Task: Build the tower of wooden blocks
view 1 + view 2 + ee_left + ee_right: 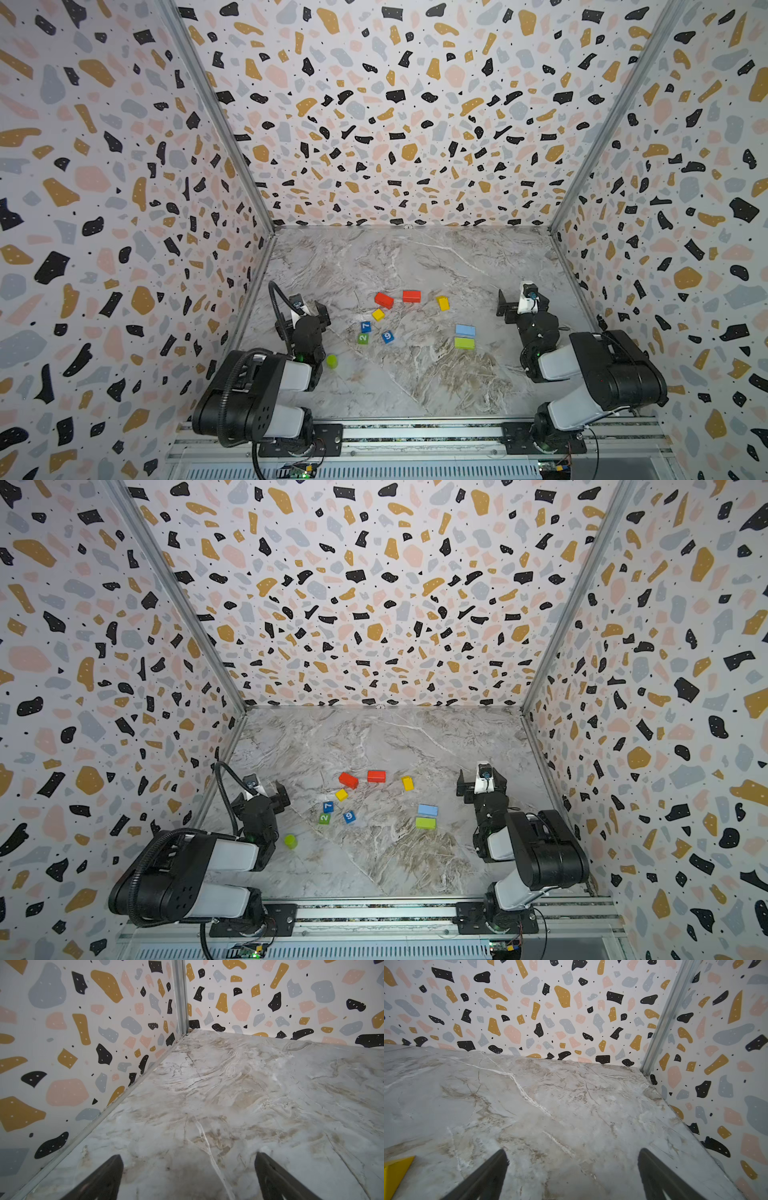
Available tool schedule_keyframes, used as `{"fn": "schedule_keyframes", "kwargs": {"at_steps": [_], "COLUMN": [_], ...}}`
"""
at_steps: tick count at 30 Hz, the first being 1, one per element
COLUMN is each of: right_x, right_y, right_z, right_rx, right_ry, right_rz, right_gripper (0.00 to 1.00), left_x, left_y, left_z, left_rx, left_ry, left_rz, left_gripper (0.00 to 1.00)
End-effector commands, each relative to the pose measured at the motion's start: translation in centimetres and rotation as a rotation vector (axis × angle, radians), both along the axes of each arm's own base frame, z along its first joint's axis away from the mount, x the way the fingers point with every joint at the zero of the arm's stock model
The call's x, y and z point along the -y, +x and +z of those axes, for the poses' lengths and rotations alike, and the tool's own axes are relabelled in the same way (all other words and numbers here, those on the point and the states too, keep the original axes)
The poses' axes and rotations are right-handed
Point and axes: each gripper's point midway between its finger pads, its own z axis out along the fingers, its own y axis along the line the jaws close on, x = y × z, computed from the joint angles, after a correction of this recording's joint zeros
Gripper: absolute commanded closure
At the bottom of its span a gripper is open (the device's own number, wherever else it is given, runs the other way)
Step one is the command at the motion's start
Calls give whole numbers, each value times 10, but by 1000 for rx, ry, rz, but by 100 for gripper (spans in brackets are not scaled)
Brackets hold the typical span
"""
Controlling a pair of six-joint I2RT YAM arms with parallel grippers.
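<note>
Rail (415,432) in front; no tower begun, all blocks loose on the table (415,257).
Left gripper (189,1155) and right gripper (572,1150) both stand wide and empty over bare marble, with every block between them. Numbered cubes (365,326) lie inward of the left gripper, and the lime cylinder (331,361) lies on its rail side. Slabs (465,330) lie inward of and slightly nearer the rail than the right gripper, long axes running gripper to gripper. Red bricks (411,296), probably the base, sit mid-span; the skewed brick (384,300) is nearer the left gripper. One yellow cube (396,1172) lies near the right gripper.
</note>
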Motion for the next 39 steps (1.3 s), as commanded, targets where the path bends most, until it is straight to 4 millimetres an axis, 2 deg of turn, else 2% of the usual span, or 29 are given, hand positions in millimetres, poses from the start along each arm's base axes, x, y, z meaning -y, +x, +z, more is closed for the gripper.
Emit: {"fn": "schedule_keyframes", "kwargs": {"at_steps": [1,29,34,36,39], "right_x": [9,12,15,26,26], "right_y": [-4,-1,-4,-8,-17], "right_z": [3,2,4,8,14], "right_rx": [2,-7,5,15,57], "right_ry": [21,40,39,68,55], "right_rz": [-64,-47,-70,-139,-137], "right_gripper": [1,1,1,1,1], "left_x": [-7,-7,-7,-8,-13], "left_y": [10,13,12,11,11], "left_z": [40,38,39,39,46], "left_rx": [147,138,138,138,146], "left_ry": [33,35,32,28,27], "left_rz": [38,38,36,37,74], "left_gripper": [0,0,0,0,0]}}
